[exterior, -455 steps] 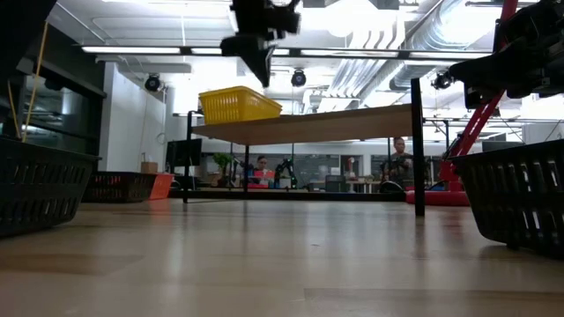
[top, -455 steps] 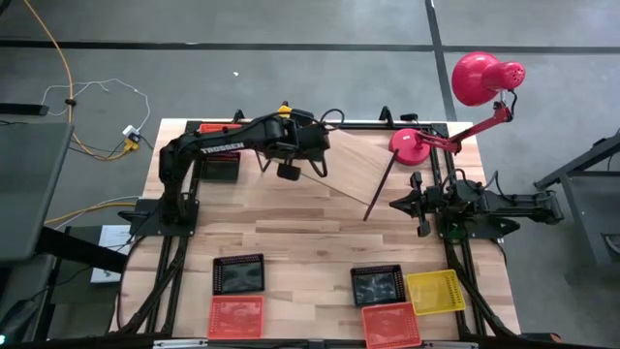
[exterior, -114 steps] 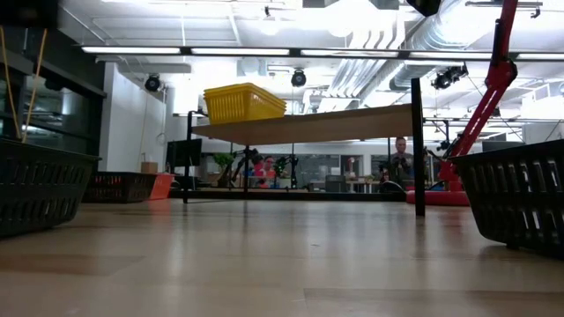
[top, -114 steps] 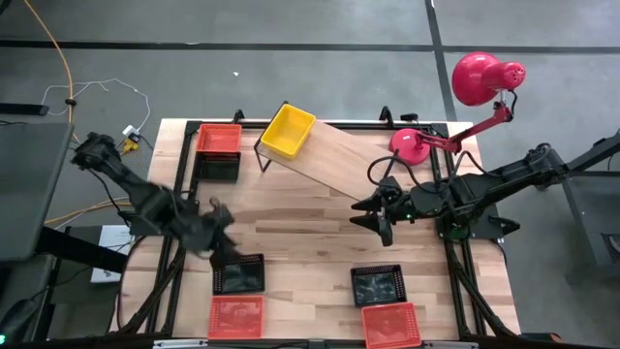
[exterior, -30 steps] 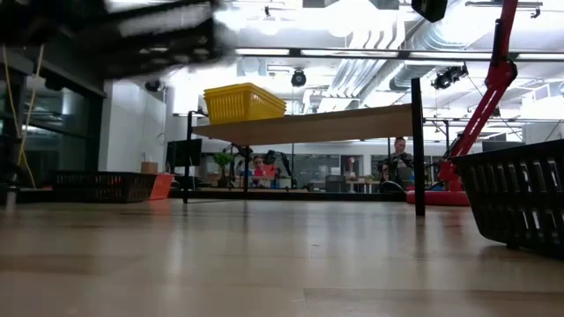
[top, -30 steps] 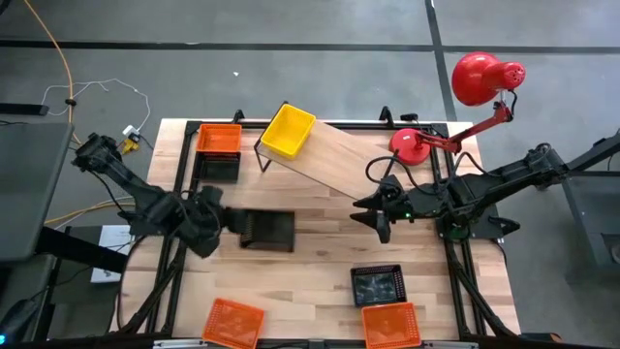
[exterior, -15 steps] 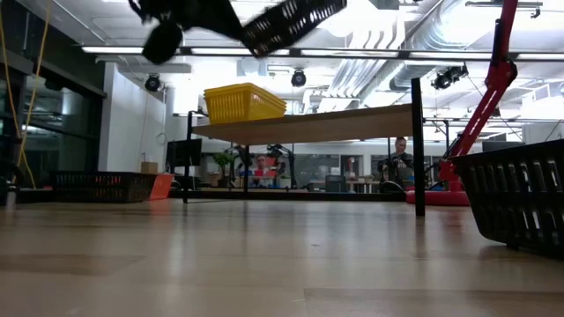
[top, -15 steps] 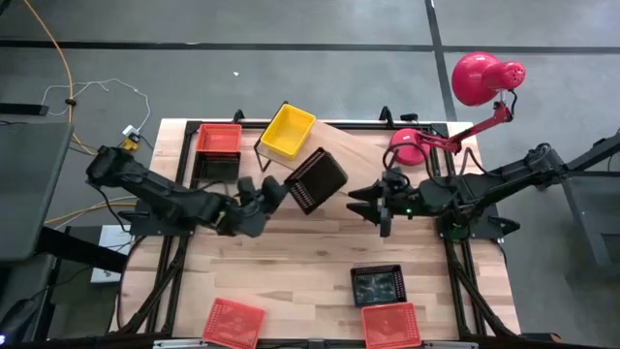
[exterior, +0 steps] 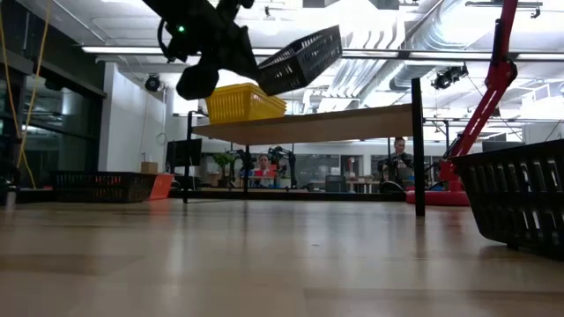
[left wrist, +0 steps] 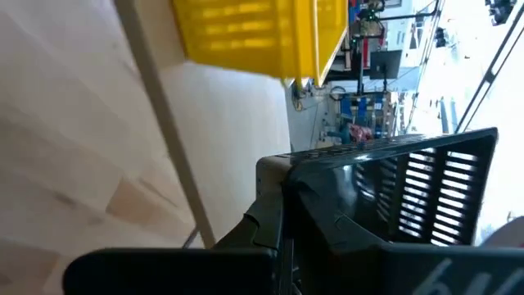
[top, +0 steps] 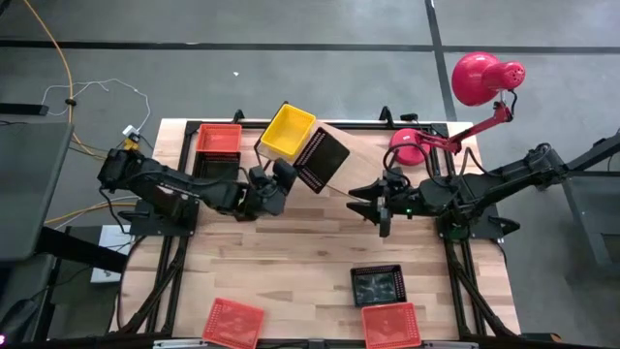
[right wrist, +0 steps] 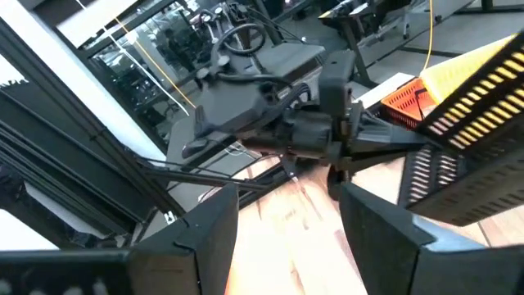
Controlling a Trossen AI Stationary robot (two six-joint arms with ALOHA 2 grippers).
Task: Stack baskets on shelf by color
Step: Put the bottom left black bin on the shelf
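Left pincer [top: 289,175] is clenched on the rim of a black basket [top: 321,160], carrying it tilted above the shelf [top: 363,160], just beside the yellow basket [top: 287,131] already sitting there. By my judgement the job is early: only yellow is up. Another black basket [top: 377,285] and two orange-red ones [top: 232,322] lie on the counter [top: 310,242], with more [top: 219,139] to the left of the shelf. Right pincer [top: 379,207] waits near the shelf, fingers spread, grasping nothing. The low view shows the carried basket clear of the board; the high view cannot.
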